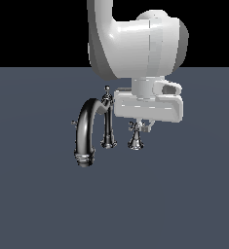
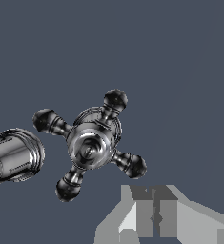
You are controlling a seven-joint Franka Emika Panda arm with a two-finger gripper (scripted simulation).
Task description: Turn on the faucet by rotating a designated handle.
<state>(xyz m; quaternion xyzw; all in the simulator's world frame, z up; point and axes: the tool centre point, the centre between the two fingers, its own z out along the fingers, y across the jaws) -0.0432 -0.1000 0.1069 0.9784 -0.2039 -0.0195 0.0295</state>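
Note:
The faucet (image 1: 89, 129) is dark chrome with a tall arched spout ending in a ringed nozzle (image 1: 85, 158), and a slim upright post (image 1: 107, 124). The handle (image 1: 136, 137) is a small cross-shaped knob on a flared base, on the exterior view's right of the post. My gripper (image 1: 143, 123) hangs just above the knob's top. In the wrist view the handle (image 2: 90, 145) shows its four ball-tipped arms. The gripper (image 2: 154, 209) is shut and empty, its fingers (image 2: 143, 212) pressed together beside one arm of the cross and apart from it. The post's foot shows at the wrist view's edge.
A ball-tipped lever (image 1: 106, 89) tops the tall post, close to the white gripper body (image 1: 147, 107). The fixtures stand on a flat dark blue-grey surface (image 1: 184, 194). The white arm (image 1: 135, 44) rises above the scene.

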